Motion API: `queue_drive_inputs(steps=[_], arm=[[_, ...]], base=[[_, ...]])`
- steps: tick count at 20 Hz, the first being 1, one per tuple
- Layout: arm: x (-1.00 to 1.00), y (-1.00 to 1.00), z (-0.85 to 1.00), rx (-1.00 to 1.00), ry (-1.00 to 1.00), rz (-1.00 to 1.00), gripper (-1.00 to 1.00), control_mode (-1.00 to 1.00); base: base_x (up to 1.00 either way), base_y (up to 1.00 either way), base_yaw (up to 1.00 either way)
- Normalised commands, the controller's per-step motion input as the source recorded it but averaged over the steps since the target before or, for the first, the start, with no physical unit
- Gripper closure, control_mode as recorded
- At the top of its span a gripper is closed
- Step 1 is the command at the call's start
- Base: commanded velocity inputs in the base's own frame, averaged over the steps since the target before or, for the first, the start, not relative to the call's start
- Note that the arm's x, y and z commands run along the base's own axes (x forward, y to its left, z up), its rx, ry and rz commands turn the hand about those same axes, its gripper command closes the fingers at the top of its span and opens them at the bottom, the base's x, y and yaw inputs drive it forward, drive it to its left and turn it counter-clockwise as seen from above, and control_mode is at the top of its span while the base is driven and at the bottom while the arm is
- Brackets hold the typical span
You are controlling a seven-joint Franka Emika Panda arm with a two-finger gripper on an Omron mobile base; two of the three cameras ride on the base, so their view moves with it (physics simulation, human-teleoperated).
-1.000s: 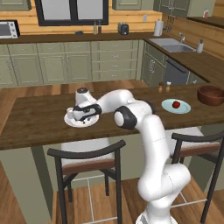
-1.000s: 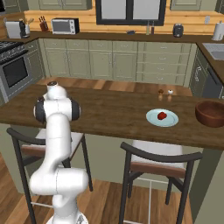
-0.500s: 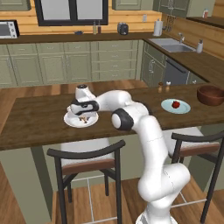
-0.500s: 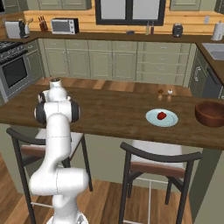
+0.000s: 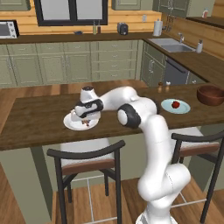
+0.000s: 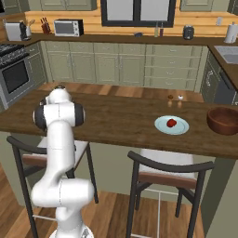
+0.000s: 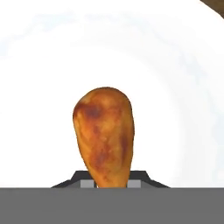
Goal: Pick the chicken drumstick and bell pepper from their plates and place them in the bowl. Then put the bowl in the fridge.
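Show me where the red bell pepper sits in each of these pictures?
Left base view: bell pepper right of centre, on the pale blue-green plate.
Right base view: just right of centre, same plate.
Hand view: not in it.
Shared landmark: the wooden bowl beside the plate.

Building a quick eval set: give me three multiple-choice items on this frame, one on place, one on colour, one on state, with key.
1. Where does the bell pepper lie?
A. in the bowl
B. on the blue-green plate
C. on a chair

2. What colour is the plate under the gripper?
A. white
B. black
C. yellow

3. What are the gripper's jaws doing?
A. wide open above the bowl
B. closed on the drumstick
C. holding the pepper

Key: 1 B, the red lump sits on the blue-green plate. 2 A, it shows white in the left base view. 3 B, the hand view shows the drumstick between the fingertips.
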Motion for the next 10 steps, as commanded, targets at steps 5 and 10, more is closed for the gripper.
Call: queue_drive_inputs(steps=[5, 10], arm=[[-0.96, -0.11, 0.26, 0.00, -0.17, 0.04, 1.00, -1.00], [-0.60, -0.34, 0.75, 0.06, -0.16, 0.00, 1.00, -1.00]], base=[[0.00, 0.00, 0.00], [0.00, 0.00, 0.00]])
